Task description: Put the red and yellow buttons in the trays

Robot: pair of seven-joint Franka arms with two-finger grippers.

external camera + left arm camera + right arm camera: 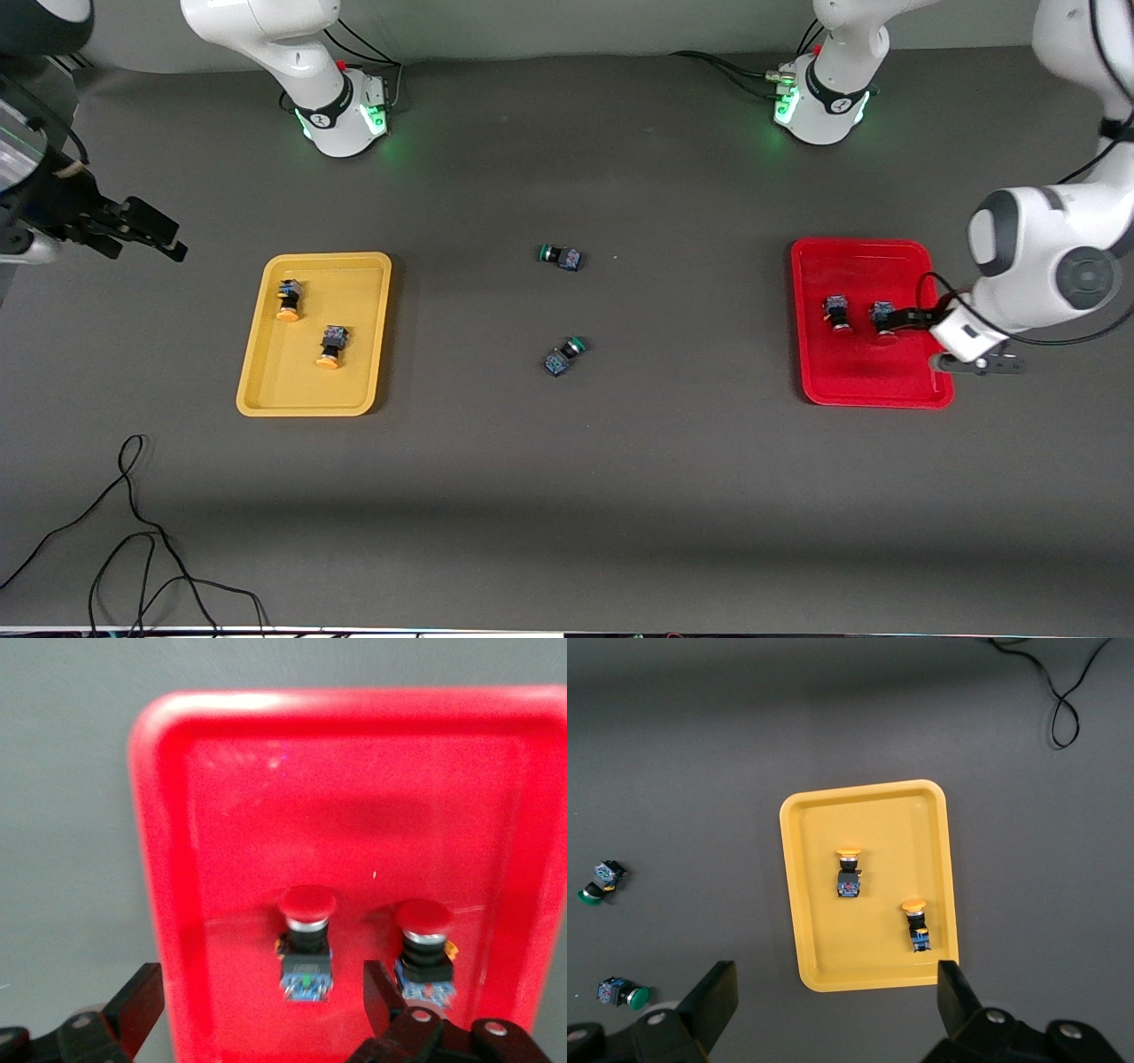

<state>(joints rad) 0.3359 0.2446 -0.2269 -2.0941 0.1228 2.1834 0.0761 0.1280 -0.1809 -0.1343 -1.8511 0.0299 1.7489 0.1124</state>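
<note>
Two yellow-capped buttons [288, 299] [331, 346] lie in the yellow tray [266, 390]. They also show in the right wrist view [849, 870] [917, 923], in the yellow tray [806, 904]. Two red-capped buttons [836, 314] [884, 319] lie in the red tray [868, 381]. My left gripper [921, 341] is open and empty, low over the red tray's edge at the left arm's end. In the left wrist view its fingers [142, 1001] stand apart around one red button [306, 935] without touching it. The other red button [425, 939] lies beside it. My right gripper [164, 237] [833, 992] is open and empty, raised beside the yellow tray.
Two green-capped buttons [560, 256] [563, 355] lie on the dark table between the trays. They also show in the right wrist view [598, 881] [622, 992]. A black cable [133, 532] loops near the front edge at the right arm's end.
</note>
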